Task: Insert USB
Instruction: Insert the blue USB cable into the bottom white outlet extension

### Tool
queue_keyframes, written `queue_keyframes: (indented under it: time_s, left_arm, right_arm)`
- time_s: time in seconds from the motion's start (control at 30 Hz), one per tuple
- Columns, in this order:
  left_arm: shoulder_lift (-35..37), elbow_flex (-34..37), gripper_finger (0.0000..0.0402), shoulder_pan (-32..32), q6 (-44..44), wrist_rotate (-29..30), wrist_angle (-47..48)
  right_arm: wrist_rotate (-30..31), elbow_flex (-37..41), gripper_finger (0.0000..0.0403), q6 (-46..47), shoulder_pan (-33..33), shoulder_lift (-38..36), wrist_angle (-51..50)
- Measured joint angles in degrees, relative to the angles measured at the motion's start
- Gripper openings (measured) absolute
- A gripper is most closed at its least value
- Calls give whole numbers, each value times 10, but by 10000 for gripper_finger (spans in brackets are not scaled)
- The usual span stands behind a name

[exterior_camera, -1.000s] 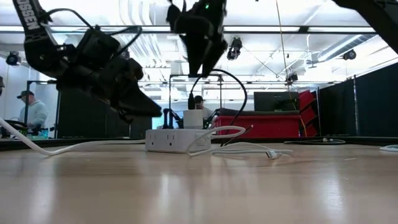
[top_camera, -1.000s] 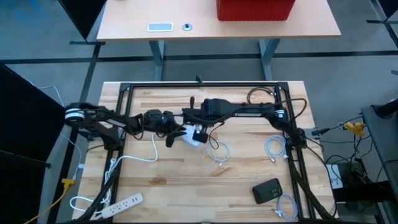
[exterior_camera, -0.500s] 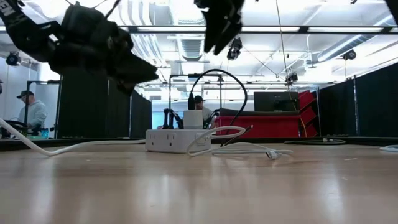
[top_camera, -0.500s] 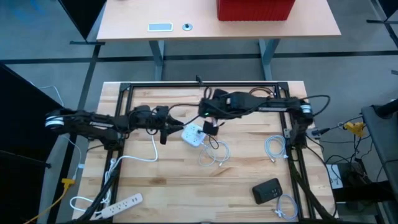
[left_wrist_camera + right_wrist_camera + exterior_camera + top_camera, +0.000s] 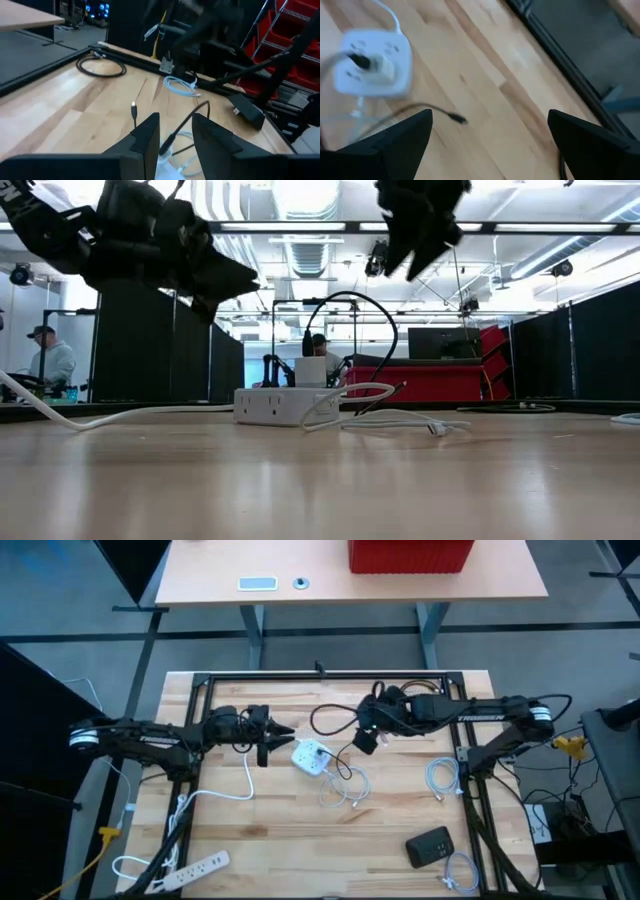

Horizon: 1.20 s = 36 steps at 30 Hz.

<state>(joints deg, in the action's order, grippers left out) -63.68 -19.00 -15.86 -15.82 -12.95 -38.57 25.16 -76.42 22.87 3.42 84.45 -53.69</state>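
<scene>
A white power cube lies flat on the wooden table, and a white charger is plugged into its top. A black cable arcs up from the charger, and its free plug end sticks up off the wood. My left gripper hovers open just left of the cube, pointing at it; in its wrist view the cable rises between the fingers without touching them. My right gripper hangs wide open above and right of the cube, seen again in the right wrist view. In the low view both are raised: left gripper, right gripper.
Loose white cables lie right of the cube, by the right rail and at the near right corner. A black box sits near right. A long white power strip lies near left. A black frame rail borders the table.
My right gripper has drawn away from the cube, rising and moving toward the table's right edge. My left gripper has lifted almost straight up. The cube has stayed in place, and the black cable's loop now stands uncovered.
</scene>
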Motion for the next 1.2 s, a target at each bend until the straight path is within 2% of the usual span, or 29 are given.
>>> queue_keyframes:
  time_s: [0.3, 0.53, 0.67, 0.77, 0.93, 1.1, 1.2]
  left_arm:
    - [0, -23, 103, 0, 35, 0, 0]
    - [0, -24, 103, 0, 32, 1, 0]
    - [0, -24, 103, 0, 29, 3, -6]
    - [0, -24, 103, 0, 29, 29, -3]
    - [0, -24, 103, 0, 31, 88, 81]
    - [0, -44, 103, -1, 39, 106, 128]
    - [-3, -71, 103, -1, 68, 111, 202]
  right_arm:
    - [-1, 74, 380, 46, 0, -5, 0]
    - [-51, 139, 380, 117, -2, -5, -10]
    - [-64, 164, 380, 204, -5, -5, -71]
    - [-94, 186, 380, 264, -18, -8, -119]
    - [-123, 213, 380, 300, -56, -17, -125]
    - [-123, 222, 380, 342, -73, -17, -124]
    - [-147, 234, 380, 380, -73, -18, -143]
